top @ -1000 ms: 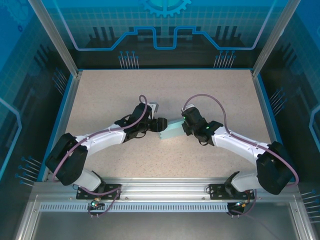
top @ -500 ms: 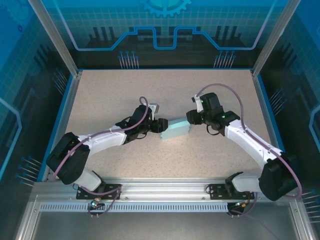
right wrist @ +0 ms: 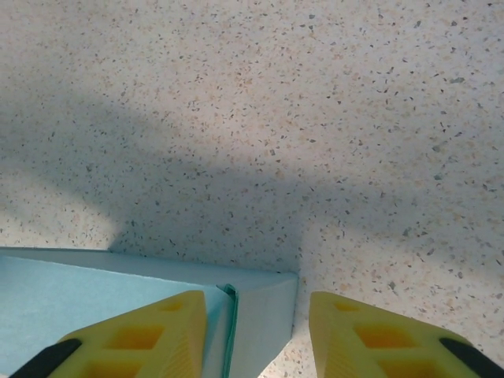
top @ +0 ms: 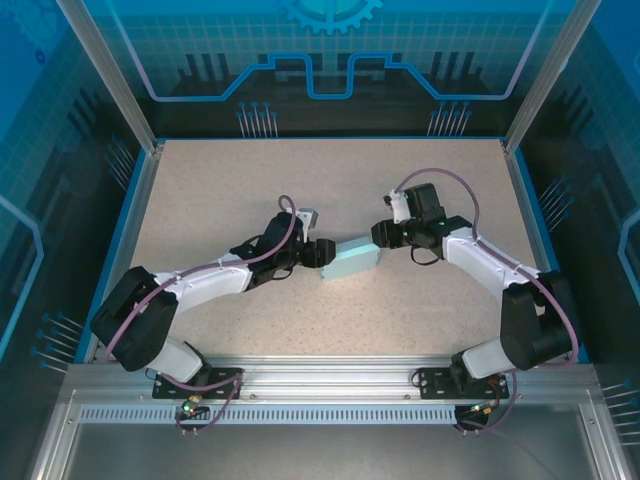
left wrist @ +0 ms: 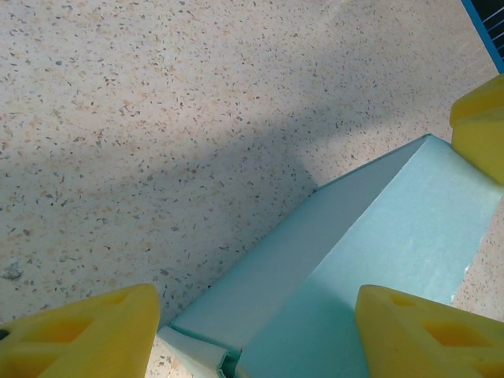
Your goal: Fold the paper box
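Right arm has stretched out since the earlier top view, its wrist drawn back toward the far right, while the left arm has scarcely changed and the paper box (top: pixel 352 260) has shifted only slightly. This box lies near the middle of the table (top: pixel 300 170), its long axis running from near-left to far-right, directly between the two end effectors. One end points at the left gripper (top: pixel 320 252) and the other at the right gripper (top: pixel 381 236), so each arm is nearest its own end. It is a long, low rectangular form of thin, matte, pale cyan card with crisp creases. A flap edge shows at the left end, and a narrow seam shows at the right end, which is judged not fully tucked. On the left wrist view, yellow fingers (left wrist: pixel 87 335) stand apart astride the box's end; whether they press on the card cannot be told. On the right wrist view, the other fingers (right wrist: pixel 386 339) are also spread astride the far end, with bare table between one finger and the box corner, so nothing is clamped. Both pairs look like hard, hollowed plastic. The tabletop is flat, beige and speckled. The coming move is judged to turn on closing along the box's long axis.
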### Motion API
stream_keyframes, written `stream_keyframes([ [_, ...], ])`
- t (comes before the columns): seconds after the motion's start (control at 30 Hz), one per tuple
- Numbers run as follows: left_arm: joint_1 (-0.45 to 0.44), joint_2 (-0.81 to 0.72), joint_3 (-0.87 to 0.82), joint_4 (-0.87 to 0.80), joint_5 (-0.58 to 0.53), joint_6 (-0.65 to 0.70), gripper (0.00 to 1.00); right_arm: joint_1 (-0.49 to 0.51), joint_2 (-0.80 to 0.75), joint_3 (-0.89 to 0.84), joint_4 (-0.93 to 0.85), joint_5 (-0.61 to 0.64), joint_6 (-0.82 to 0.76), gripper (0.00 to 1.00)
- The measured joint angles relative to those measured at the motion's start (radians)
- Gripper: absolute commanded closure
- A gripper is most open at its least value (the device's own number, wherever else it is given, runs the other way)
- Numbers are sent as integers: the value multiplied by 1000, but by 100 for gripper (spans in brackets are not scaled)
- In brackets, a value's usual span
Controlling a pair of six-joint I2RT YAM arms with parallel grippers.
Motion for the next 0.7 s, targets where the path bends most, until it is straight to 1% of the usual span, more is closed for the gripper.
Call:
stream_keyframes([
  [0.2,-1,-20,-3,-32,0,-6,28,-1,-40,-85,105,-22,39,67],
  [0.43,13,-53,-3,-85,8,-56,27,2,-62,-134,172,-19,76,68],
  [0.7,20,-86,-43,-98,32,-129,39,8,-66,-142,185,-11,87,68],
])
